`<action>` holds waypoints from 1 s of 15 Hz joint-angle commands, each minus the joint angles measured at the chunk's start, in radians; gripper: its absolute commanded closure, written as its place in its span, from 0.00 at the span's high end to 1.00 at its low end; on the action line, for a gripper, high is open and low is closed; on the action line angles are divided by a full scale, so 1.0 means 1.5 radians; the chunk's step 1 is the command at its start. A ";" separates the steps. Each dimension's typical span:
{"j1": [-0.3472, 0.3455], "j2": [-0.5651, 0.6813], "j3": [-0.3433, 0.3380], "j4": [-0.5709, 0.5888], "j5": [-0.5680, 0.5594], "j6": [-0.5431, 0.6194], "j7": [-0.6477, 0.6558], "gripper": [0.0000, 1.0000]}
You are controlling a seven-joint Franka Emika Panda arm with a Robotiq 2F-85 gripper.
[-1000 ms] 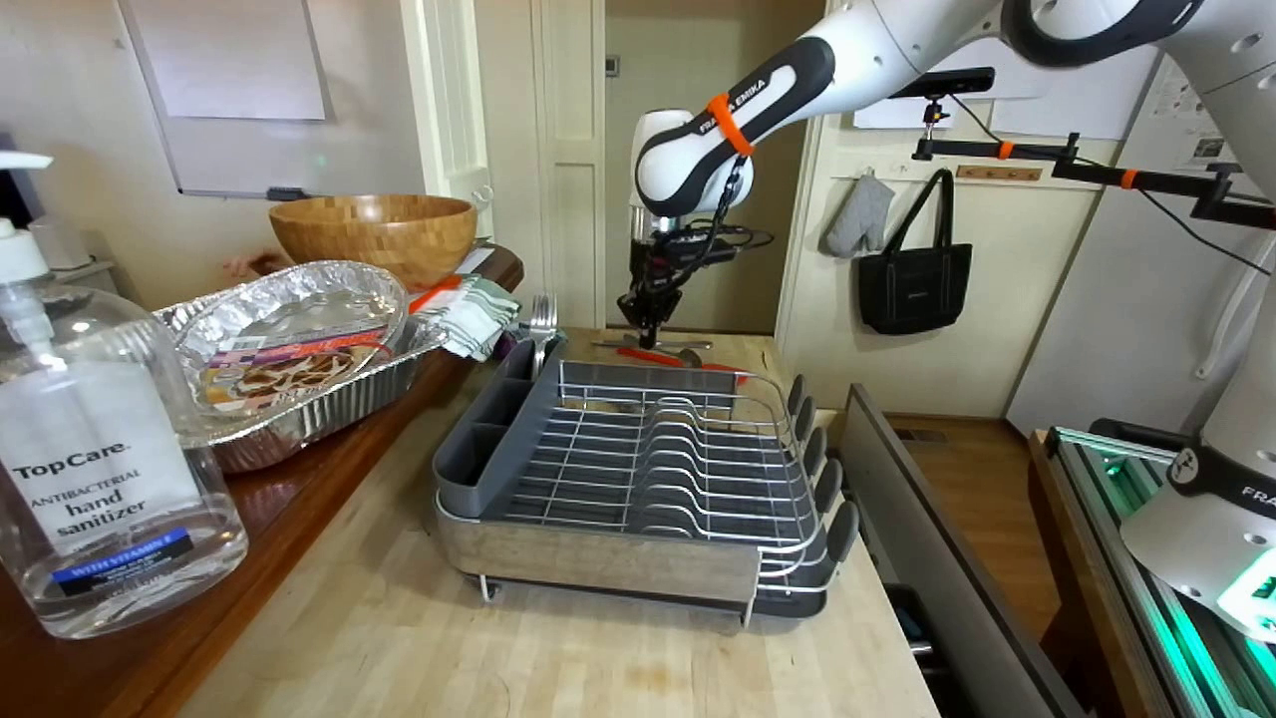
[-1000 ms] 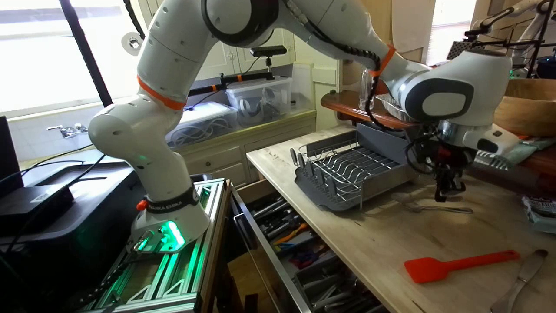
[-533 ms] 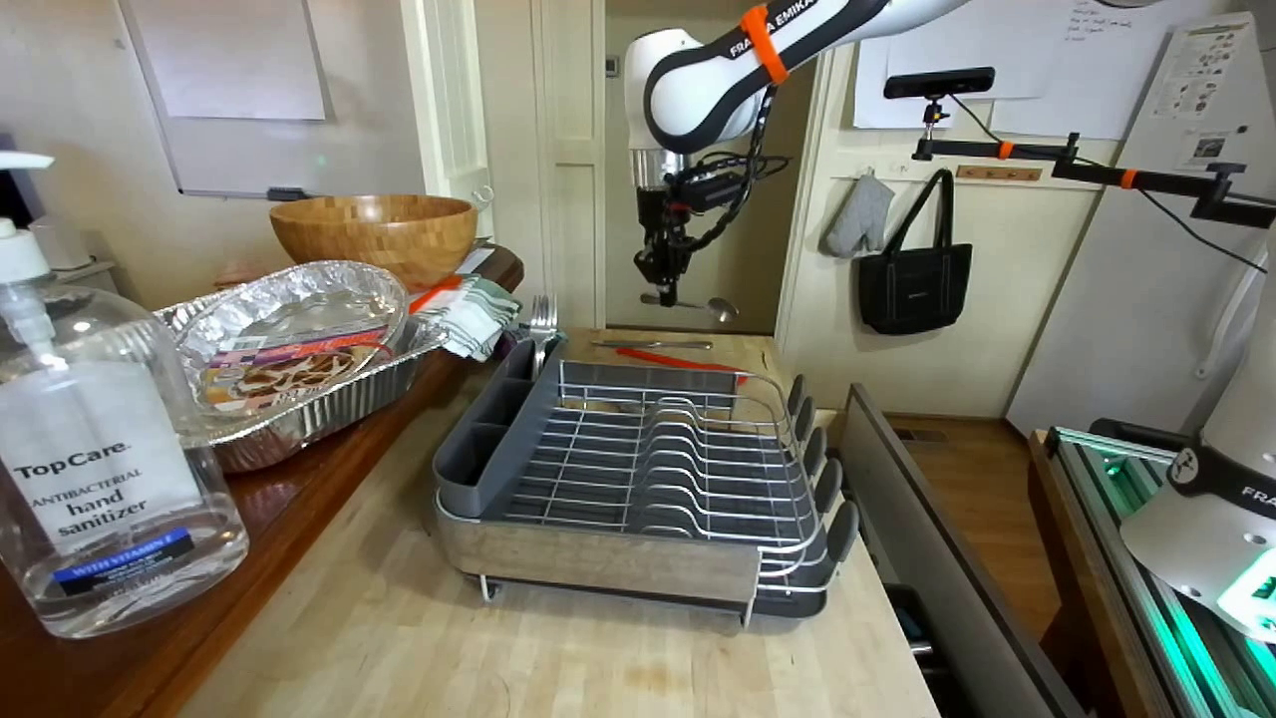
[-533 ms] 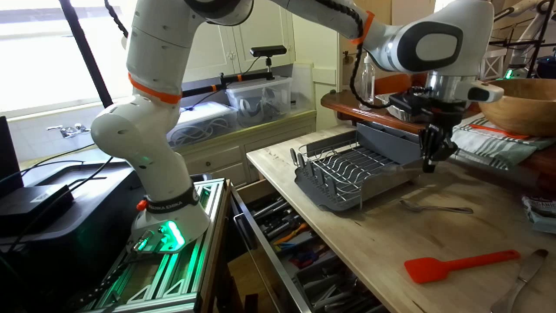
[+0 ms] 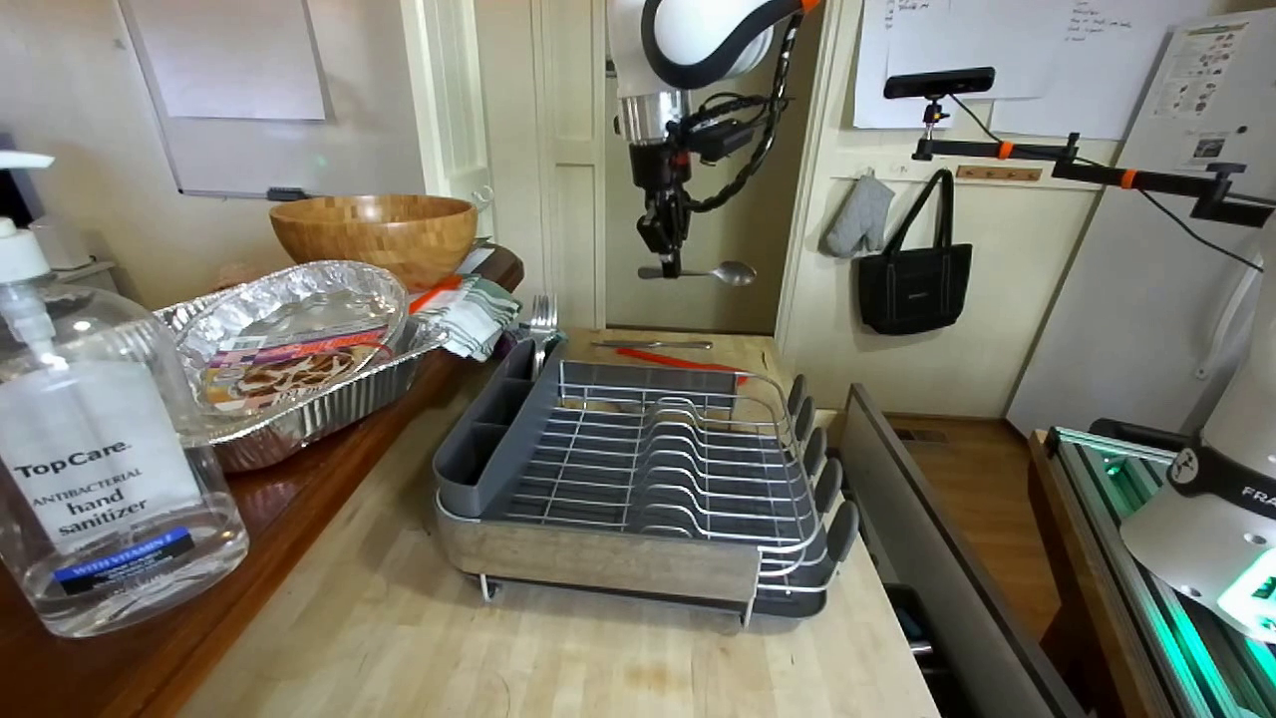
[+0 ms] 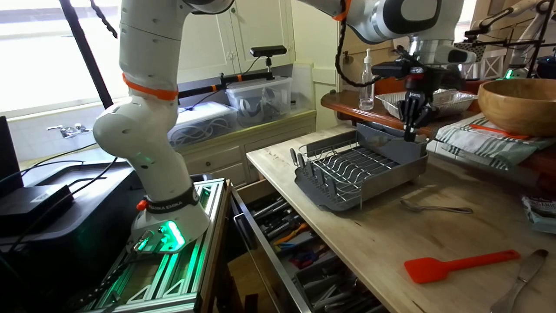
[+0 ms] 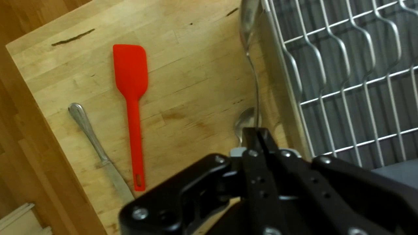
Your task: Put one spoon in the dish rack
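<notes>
Sitting far left in an exterior view: sanitizer (image 5: pixel 115 469) on a red-brown counter (image 5: pixel 299 499), then foil trays (image 5: pixel 324 414) and a bowl (image 5: pixel 374 239). Next is the pale wood table (image 5: pixel 638 678) with the rack (image 5: pixel 598 558) on it (forks (image 5: pixel 543 317) poking up from the caddy (image 5: pixel 520 424)), and a bag (image 5: pixel 915 284) hangs on the wall (image 5: pixel 1027 259) at right. The spoon (image 5: pixel 733 272) looks silver and shiny, held pretty much level in midair near the rack, gripper (image 5: pixel 671 267) pinched on its skinny handle, oval end pointing right.

Since a second ago, the black two-fingered gripper (image 5: pixel 672 269) has risen, carrying up the oval-bowled silver metal spoon (image 5: pixel 736 272) in its grasp; the pale wooden bench (image 5: pixel 558 658) now lies well below the gripper
</notes>
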 commanded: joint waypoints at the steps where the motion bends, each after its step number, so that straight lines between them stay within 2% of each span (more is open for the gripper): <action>1: 0.005 -0.004 0.023 0.033 0.003 -0.064 -0.054 0.01; 9: 0.012 0.086 0.072 0.218 0.036 -0.218 -0.174 0.01; 12: 0.027 0.141 0.079 0.296 0.021 -0.278 -0.187 0.01; 15: 0.060 0.190 0.074 0.357 -0.023 -0.304 -0.185 0.01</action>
